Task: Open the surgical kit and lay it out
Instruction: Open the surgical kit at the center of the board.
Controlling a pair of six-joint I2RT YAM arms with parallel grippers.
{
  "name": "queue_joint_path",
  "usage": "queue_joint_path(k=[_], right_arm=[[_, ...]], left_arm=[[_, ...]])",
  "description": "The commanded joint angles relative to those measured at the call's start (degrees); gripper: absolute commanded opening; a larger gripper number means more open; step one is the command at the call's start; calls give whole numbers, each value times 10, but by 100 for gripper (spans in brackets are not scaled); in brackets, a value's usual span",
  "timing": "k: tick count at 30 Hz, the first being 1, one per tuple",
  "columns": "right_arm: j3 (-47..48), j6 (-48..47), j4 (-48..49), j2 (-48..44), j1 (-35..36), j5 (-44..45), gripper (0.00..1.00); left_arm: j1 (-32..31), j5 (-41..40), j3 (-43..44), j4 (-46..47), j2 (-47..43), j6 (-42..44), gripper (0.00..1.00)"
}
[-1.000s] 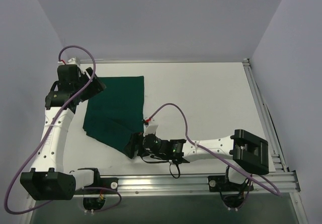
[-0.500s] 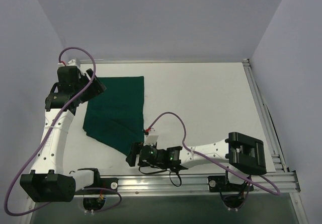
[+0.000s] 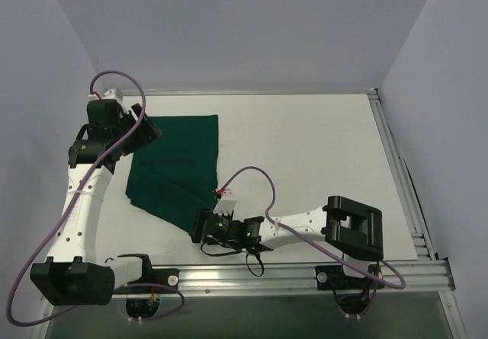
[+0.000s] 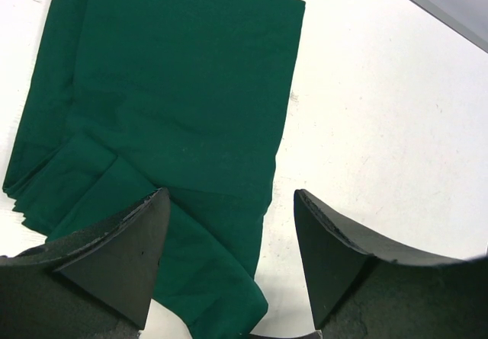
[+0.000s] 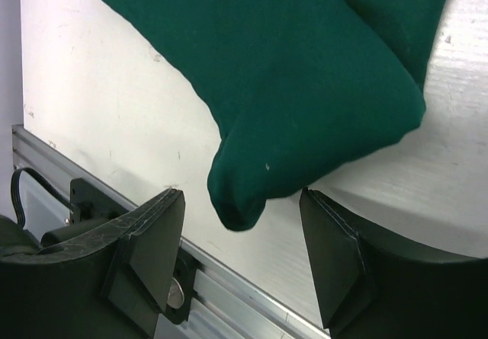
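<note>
Where folded at corner, cloth wrap [image 5: 305, 87] bulges rounded, matte, soft.

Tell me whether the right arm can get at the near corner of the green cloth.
Probably yes: the right gripper is open, its fingers sit either side of the green cloth's folded near corner, and nothing lies between.

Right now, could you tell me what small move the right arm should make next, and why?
Probably ease the right gripper forward and close on the near corner of the green cloth: its jaws are open and the folded corner sits just between them, not yet gripped.
</note>
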Motion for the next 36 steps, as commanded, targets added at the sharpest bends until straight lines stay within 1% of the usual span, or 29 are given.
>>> queue_joint_path(k=[1,5,8,9,11,12,14,15,16,19,22,25,28,29,31,36], right_arm=[[36,6,9,17,-4,10,62],[47,3,10,34,-7,6,59],[56,0,11,47,-6,-2,54],[58,0,8,49,-6,-8,48],[55,-1,7,52,-6,-14,44],[52,-1,8,52,-6,-23,37],[44,-1,6,52,-6,-26,33],[40,-3,6,50,-6,-32,24],[39,-8,4,47,-6,-37,20],[28,-32,8,30,-6,-52,11],[8,-87,28,-2,-6,-83,11],[-10,-136,21,-27,-9,-114,11],[-22,-180,15,-25,-18,-166,11],[-25,-191,15,-21,-21,-206,11],[-38,-217,22,-14,-24,-234,12],[-71,-236,53,3,-33,-298,15]], left_arm=[[4,13,12,18,-5,7,75],[4,14,9,20,-5,5,75],[4,14,7,21,-5,4,75],[5,14,7,20,-5,4,75],[4,10,7,19,-6,5,75],[5,8,8,17,-6,8,75],[4,6,7,15,-7,9,75],[4,2,7,15,-8,10,75],[4,2,4,15,-9,9,75],[4,7,-1,18,-11,6,75],[4,8,-4,20,-14,11,75],[4,7,-5,20,-19,22,75],[5,6,-10,20,-21,26,75],[5,5,-12,20,-21,26,75],[5,6,-18,21,-22,24,74],[6,2,-29,28,-18,21,74]])
